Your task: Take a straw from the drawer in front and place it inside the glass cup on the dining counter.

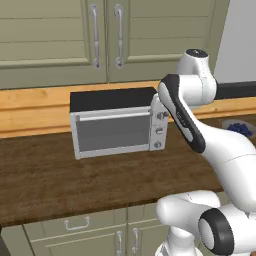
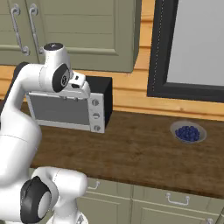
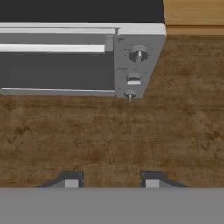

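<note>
Two claw (image 3: 112, 181) tips stood apart, holding nothing, above the bench (image 3: 131, 131); toaster oven (image 3: 78, 57) at eleven o'clock. Better to drop toward the closed drawer (image 1: 75, 225) handle squarely.

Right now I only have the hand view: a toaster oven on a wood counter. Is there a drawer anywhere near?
Observer: Yes. A drawer sits just under the counter's front edge. It is shut and has a silver handle.
Operator: Anything on the counter to the right of the oven?
Observer: A bowl of blueberries sits there, well apart from the toaster oven, below a dark-framed window.
Operator: And above the oven?
Observer: Green cabinet doors, shut, hang on the wall above it.
</note>
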